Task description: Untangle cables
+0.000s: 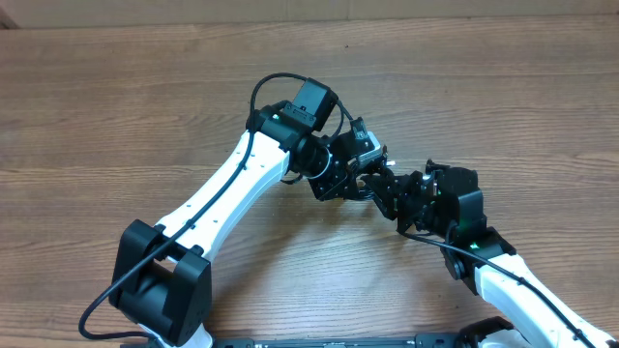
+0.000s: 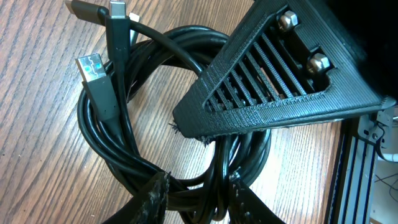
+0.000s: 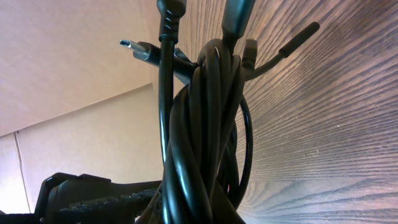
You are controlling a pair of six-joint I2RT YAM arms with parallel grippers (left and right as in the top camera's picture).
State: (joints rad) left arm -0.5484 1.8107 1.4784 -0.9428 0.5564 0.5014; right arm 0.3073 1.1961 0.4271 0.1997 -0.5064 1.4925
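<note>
The cables (image 2: 106, 143) form a coiled bundle of thin black cords held above the wood. USB-style plugs (image 2: 93, 68) with silvery tips stick out at its top left. My left gripper (image 2: 198, 186) is closing on the bundle's near side, with strands packed between both fingertips. One ribbed finger (image 2: 267, 81) of the right gripper lies over the coil's far right. In the right wrist view the cables (image 3: 205, 112) rise straight out of my right gripper (image 3: 205, 211), which is shut on them. From overhead, the left gripper (image 1: 350, 179) and the right gripper (image 1: 387, 193) meet mid-table and hide most of the bundle.
The wooden table (image 1: 145, 97) spreads all around the two arms. A thick black robot cable (image 1: 276, 82) loops above the left wrist. A metal frame rail (image 2: 354, 168) stands at the table's edge to the right of the coil.
</note>
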